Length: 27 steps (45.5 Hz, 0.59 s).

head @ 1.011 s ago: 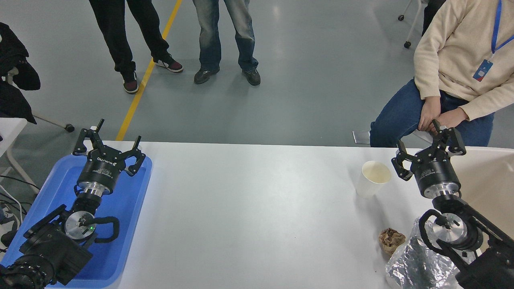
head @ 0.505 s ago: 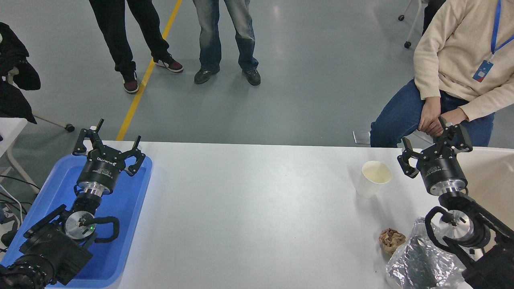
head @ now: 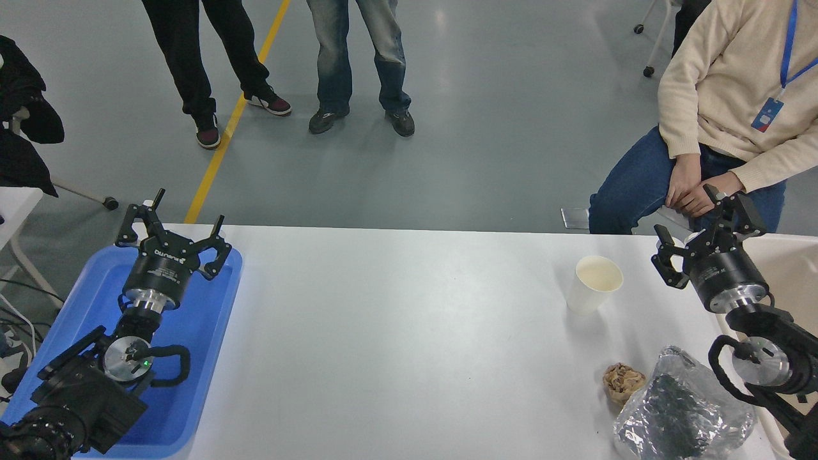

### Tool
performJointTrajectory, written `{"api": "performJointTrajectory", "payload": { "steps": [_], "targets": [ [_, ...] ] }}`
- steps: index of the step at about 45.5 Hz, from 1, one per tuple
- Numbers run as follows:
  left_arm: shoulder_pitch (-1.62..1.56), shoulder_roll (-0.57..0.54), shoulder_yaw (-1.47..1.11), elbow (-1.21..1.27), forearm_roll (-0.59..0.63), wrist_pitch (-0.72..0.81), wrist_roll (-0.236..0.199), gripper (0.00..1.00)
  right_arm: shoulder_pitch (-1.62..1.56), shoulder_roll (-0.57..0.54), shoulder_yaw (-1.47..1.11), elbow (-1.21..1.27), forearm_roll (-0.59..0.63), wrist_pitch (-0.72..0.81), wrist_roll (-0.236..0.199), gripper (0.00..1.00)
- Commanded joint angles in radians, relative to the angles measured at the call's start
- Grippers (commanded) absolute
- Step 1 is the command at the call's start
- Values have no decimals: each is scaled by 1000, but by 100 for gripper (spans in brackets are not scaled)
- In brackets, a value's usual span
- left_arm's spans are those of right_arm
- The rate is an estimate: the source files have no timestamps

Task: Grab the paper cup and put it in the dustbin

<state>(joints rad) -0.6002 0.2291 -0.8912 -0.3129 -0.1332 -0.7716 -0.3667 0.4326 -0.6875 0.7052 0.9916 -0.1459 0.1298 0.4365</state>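
The white paper cup point(head: 594, 283) stands upright on the white table point(head: 409, 332), right of centre, its cream inside showing. My right gripper point(head: 698, 225) hangs open and empty to the cup's right, near the table's far right edge and apart from the cup. The beige dustbin point(head: 786, 268) lies at the right edge of the picture, partly hidden behind the right arm. My left gripper point(head: 174, 225) is open and parked over the blue tray at the lower left.
A blue shallow tray point(head: 192, 332) lies under the left arm. A crumpled brown paper ball point(head: 623, 381) and a silver foil bag point(head: 680, 415) lie near the front right. A seated person point(head: 722, 121) is at the far right; two people stand beyond the table.
My right gripper has moved to the right and slightly away from the cup, staying open. The cup and the left arm have not moved.
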Motion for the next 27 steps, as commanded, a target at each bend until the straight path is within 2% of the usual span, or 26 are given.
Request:
{"api": "performJointTrajectory", "payload": {
  "steps": [1,9,15,27],
  "targets": [
    [-1,-1,0,0,0,0,3,100,193,-185,-421,19,-1,63,2,100],
    [-3,-1,0,0,1,0,5,100,458,-248,-826,21,0,103,2,100],
    [-3,-1,0,0,1,0,5,100,649,-245,-1096,24,2,122,2,100],
    [-3,-2,0,0,1,0,5,100,957,-205,-1522,45,-1,275,-1,100]
  ]
}}
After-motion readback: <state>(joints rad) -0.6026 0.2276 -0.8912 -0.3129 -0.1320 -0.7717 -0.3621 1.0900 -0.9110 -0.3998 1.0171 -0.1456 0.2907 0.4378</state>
